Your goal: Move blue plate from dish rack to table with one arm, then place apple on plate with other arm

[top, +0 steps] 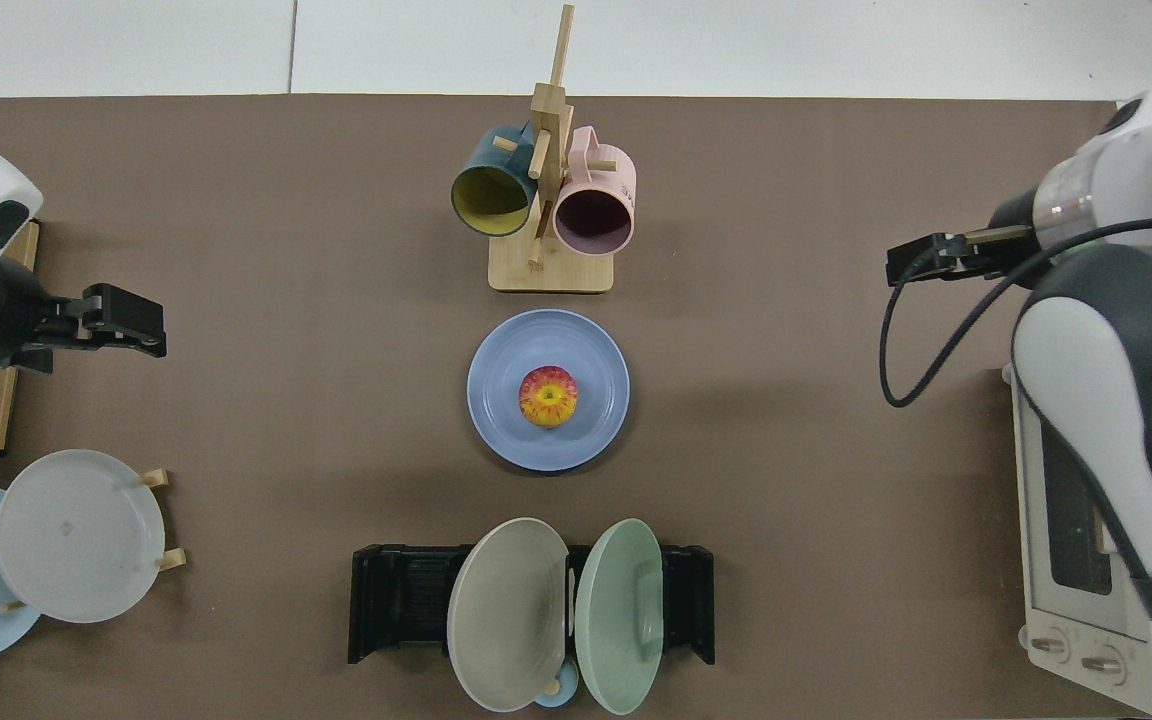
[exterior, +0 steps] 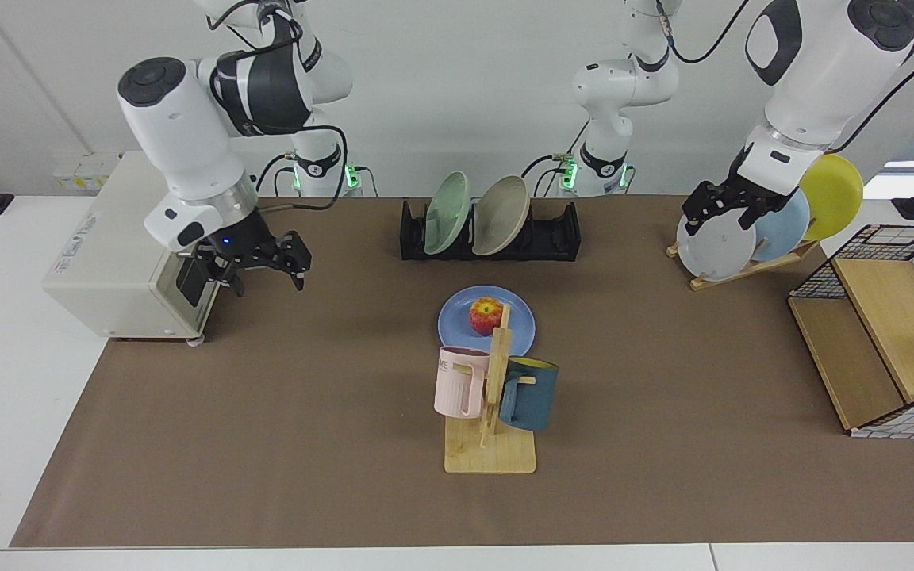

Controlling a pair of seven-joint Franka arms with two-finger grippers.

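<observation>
Toaster oven (exterior: 140,246), mug tree (exterior: 490,404) w/ 2 mugs.

"ME" on pink mug (exterior: 457,381)

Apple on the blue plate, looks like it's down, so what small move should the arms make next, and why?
Probably none beyond parking. The apple sits mid blue plate, flat on the table, clear of the dish rack. The right gripper hangs open by the toaster oven; the left gripper waits open at the wooden plate stand.

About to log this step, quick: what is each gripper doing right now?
Right gripper: open, holding nothing, in front of the toaster oven.
Left gripper: open, holding nothing, by the wooden plate stand; arm waiting.
</observation>
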